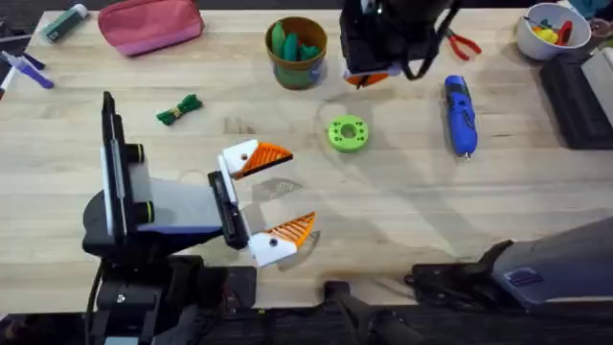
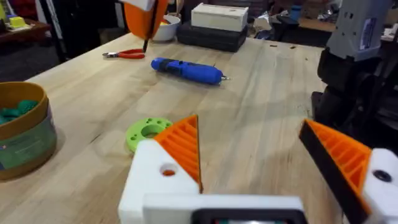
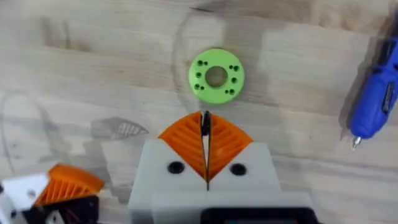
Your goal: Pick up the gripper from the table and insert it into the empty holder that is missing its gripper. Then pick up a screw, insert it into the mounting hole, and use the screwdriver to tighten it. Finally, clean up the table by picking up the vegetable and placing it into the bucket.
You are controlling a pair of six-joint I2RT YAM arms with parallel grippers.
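Note:
My left gripper [image 1: 299,190] [image 2: 249,124] rests open low over the table's near middle, nothing between its orange pads. My right gripper [image 1: 369,79] [image 3: 204,118] hangs above the table's far middle, shut; a thin dark sliver shows at its tips [image 2: 144,25], and I cannot tell if anything is held. The blue screwdriver [image 1: 460,115] [image 2: 186,70] [image 3: 376,93] lies to the right. The vegetable [image 1: 179,109] lies on the left. At the far middle stands the bucket [image 1: 297,53] [image 2: 22,130], green pieces inside. The loose gripper part is already fitted on my left gripper.
A green disc [image 1: 347,133] [image 3: 216,76] with small holes lies between the two grippers. Red pliers [image 1: 463,43] and a white bowl [image 1: 546,34] sit far right, beside a black box [image 1: 579,96]. A pink pouch [image 1: 150,24] lies far left.

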